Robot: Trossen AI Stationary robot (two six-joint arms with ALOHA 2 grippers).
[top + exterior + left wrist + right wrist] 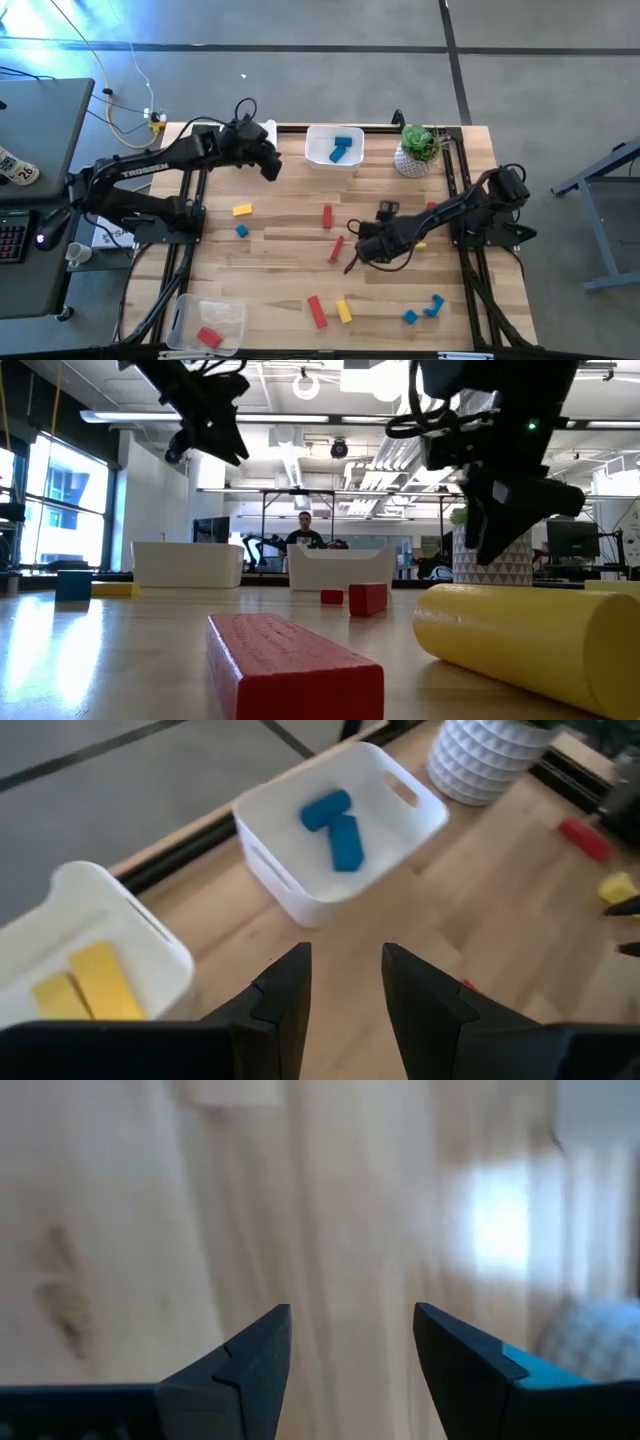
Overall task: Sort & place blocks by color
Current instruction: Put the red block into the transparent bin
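Blocks scattered across table [280, 290] — red bar [316, 311], yellow piece [344, 311] nearest; right gripper [357, 256] low beside red block [337, 248], fingers apart, empty, likely lining up a pick; farther, left gripper [270, 165] raised near white bin [150, 955], fingers apart, empty; another white bin [333, 147] holding two blue blocks [335, 825].
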